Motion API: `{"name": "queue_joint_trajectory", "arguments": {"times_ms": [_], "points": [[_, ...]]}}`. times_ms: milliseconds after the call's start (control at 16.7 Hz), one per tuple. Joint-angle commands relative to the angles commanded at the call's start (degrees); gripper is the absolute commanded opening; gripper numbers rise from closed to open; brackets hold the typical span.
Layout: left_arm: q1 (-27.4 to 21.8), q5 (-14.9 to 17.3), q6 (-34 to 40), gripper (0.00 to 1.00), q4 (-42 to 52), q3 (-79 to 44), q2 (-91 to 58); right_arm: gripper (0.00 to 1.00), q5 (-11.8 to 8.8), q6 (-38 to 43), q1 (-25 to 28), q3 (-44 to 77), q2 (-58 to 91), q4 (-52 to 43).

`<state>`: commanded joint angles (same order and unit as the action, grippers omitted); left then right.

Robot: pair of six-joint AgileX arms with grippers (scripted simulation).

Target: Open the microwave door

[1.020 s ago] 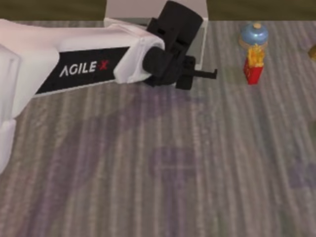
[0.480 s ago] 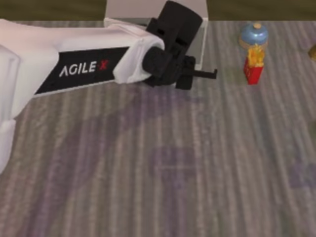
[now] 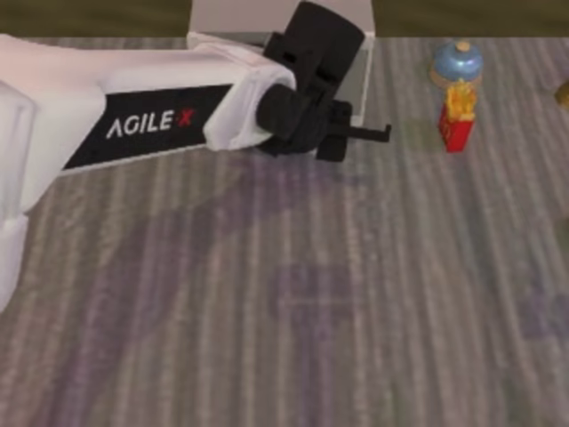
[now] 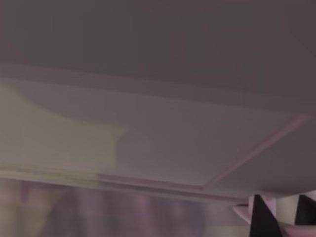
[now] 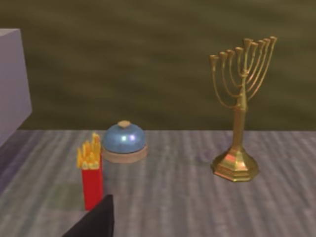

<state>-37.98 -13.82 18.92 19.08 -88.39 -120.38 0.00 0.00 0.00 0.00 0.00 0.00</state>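
The microwave (image 3: 240, 16) stands at the table's far edge, left of centre; my left arm covers most of its front. To the right of the arm a pale strip of that front (image 3: 363, 80) shows. My left gripper (image 3: 388, 133) sits low at the front's right end, its fingers pointing right. In the left wrist view the microwave door (image 4: 163, 128) fills the picture at close range. There the gripper (image 4: 282, 217) has its dark fingers (image 4: 259, 222) on either side of the pale handle (image 4: 243, 211). How far the door is swung cannot be judged. Of my right gripper only one dark finger (image 5: 96, 222) shows.
A red box of fries (image 3: 456, 124) and a blue call bell (image 3: 457, 60) stand right of the microwave. A gold candelabrum (image 5: 239, 123) stands further right, near the table's back edge. The striped tabletop (image 3: 293, 302) stretches in front.
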Motion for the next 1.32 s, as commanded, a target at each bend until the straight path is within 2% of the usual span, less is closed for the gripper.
{"name": "queue_joint_trajectory", "arguments": {"times_ms": [360, 720, 1320], "points": [[-0.3, 0.8, -0.3, 0.00, -0.1, 0.8, -0.1, 1.00, 0.0, 0.0, 0.0, 0.0, 0.0, 0.0], [0.9, 3.3, -4.1, 0.00, -2.7, 4.7, 3.1, 1.00, 0.0, 0.0, 0.0, 0.0, 0.0, 0.0], [0.9, 3.4, -4.3, 0.00, -2.7, 4.9, 3.1, 1.00, 0.0, 0.0, 0.0, 0.0, 0.0, 0.0]]}}
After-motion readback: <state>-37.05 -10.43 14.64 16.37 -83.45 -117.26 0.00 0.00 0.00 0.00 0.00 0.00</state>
